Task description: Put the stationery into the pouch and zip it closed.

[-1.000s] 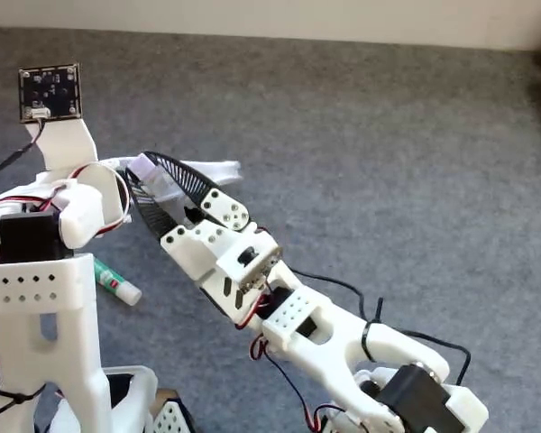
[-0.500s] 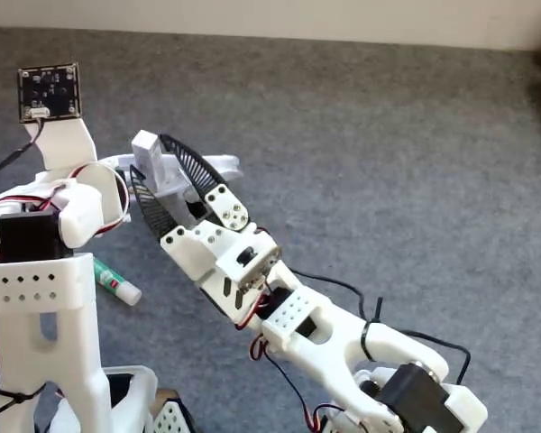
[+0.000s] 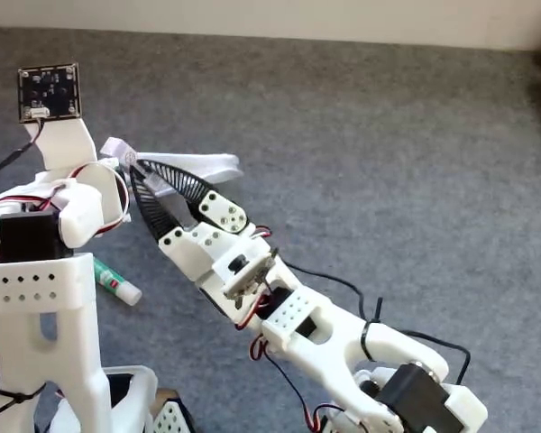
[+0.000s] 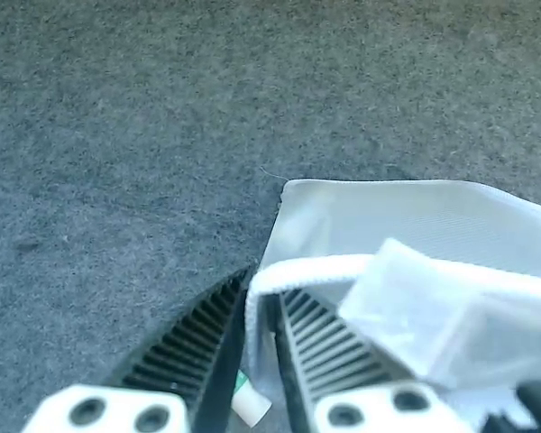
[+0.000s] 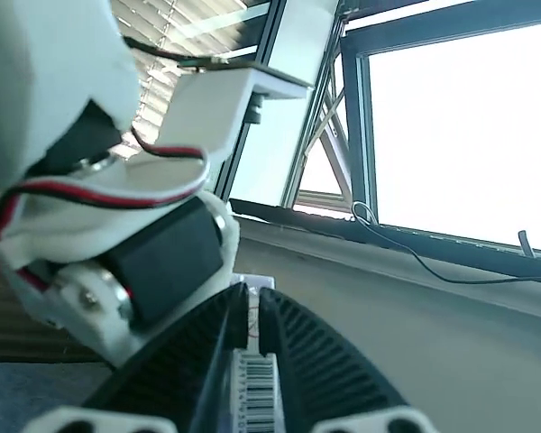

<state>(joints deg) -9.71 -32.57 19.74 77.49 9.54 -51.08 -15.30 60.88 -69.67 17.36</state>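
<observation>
My left gripper (image 4: 261,284) is shut on the rim of the white mesh pouch (image 4: 415,216), which lies on the grey carpet just past the left arm (image 3: 207,166). My right gripper (image 3: 137,167) is shut on a white eraser-like block (image 3: 117,149) held above the pouch, close to the left arm's wrist. The block's barcode label (image 5: 251,383) sits between the right gripper's (image 5: 251,298) black ribbed fingers. In the left wrist view the block (image 4: 433,311) hovers beside the pouch's rim. A green-and-white glue stick (image 3: 117,284) lies on the carpet by the left arm's base.
The left arm's white tower (image 3: 45,307) and its camera board (image 3: 50,90) stand at the left edge. The right arm (image 3: 343,343) reaches in from the bottom right, trailing black cables. Open carpet (image 3: 388,153) spreads to the right and far side.
The right gripper has rolled and swung the white block left, toward the left arm's wrist, over the pouch. The left arm and the glue stick have not moved.
</observation>
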